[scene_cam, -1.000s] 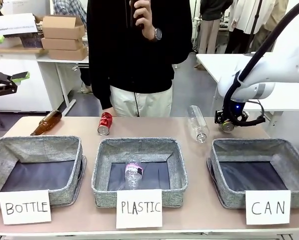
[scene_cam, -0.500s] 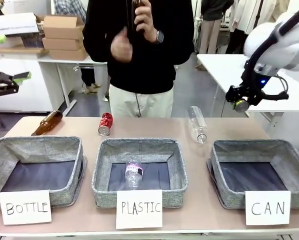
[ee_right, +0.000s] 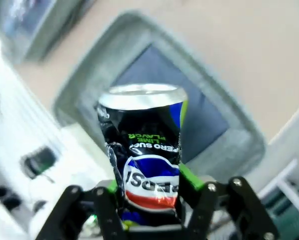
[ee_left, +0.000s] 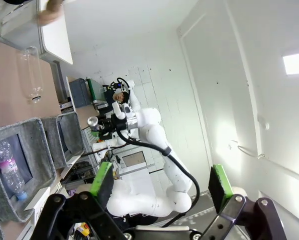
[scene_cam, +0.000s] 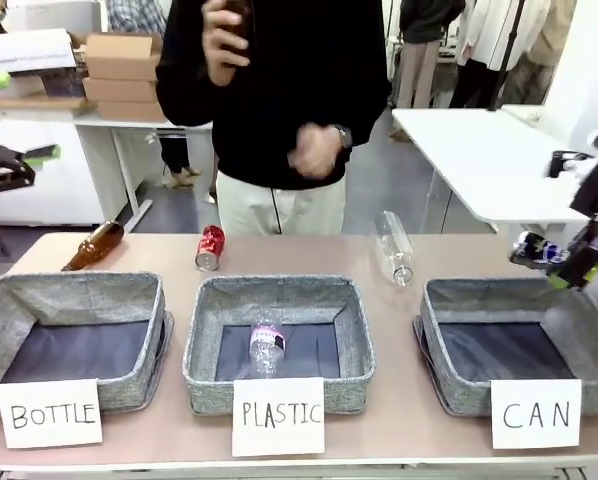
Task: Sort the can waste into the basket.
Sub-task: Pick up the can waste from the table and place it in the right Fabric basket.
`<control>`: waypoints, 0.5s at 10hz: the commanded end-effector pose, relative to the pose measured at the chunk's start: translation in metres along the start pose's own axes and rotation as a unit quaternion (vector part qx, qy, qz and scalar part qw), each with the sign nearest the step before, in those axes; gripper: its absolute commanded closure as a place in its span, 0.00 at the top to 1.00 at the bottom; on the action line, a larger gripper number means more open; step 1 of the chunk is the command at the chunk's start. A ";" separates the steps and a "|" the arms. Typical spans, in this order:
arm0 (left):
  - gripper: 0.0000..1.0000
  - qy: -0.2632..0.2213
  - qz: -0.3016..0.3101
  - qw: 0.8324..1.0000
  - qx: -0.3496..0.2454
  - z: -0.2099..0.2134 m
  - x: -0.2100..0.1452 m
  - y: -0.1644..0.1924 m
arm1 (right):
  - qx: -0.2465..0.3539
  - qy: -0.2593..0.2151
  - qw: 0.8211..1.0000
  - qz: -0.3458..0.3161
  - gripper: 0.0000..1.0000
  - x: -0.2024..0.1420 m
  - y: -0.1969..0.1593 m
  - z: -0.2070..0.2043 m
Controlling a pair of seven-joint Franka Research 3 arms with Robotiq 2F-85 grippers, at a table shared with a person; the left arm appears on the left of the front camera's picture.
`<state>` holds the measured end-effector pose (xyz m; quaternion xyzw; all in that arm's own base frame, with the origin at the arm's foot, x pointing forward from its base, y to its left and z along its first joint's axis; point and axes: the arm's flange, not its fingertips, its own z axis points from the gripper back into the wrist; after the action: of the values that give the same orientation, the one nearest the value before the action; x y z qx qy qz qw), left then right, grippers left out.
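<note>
Right end effector (ee_right: 148, 181) grips the crumpled dark blue-black metal drink can (ee_right: 142, 145), holding it in the air over the far right corner of the grey woven-fabric basket (scene_cam: 499, 291) fronted by the white "CAN" card. Left end effector (ee_left: 161, 182) stands wide and empty. The shiny red metal can (scene_cam: 210, 247) lies on the tan surface (scene_cam: 399, 425), well apart from that basket.

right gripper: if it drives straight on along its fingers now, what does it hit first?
Probably the basket marked CAN. Past the can that the right gripper holds, its line runs onto that basket's dark floor. How far off is unclear.
</note>
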<state>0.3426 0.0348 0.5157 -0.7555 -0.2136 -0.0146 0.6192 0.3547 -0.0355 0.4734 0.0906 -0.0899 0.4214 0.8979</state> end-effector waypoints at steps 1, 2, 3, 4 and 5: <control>1.00 -0.002 -0.005 1.000 -0.010 -0.002 -0.001 -0.002 | 0.023 -0.077 0.987 0.138 0.36 -0.011 -0.011 -0.007; 1.00 -0.002 -0.005 1.000 -0.010 -0.002 -0.001 -0.002 | 0.029 -0.074 0.988 0.133 0.36 -0.010 -0.014 -0.007; 1.00 -0.002 -0.005 1.000 -0.010 -0.002 -0.001 -0.002 | 0.034 -0.074 0.988 0.130 0.36 -0.008 -0.017 -0.007; 1.00 -0.002 -0.005 1.000 -0.010 -0.002 -0.001 -0.002 | 0.038 -0.074 0.988 0.133 0.36 -0.006 -0.020 -0.007; 1.00 -0.002 -0.005 1.000 -0.010 -0.002 -0.001 -0.002 | 0.039 -0.075 0.987 0.133 0.36 -0.005 -0.023 -0.007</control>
<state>0.3427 0.0351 0.5156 -0.7555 -0.2137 -0.0142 0.6192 0.3591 -0.0479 0.4603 0.1273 -0.1492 0.5272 0.8268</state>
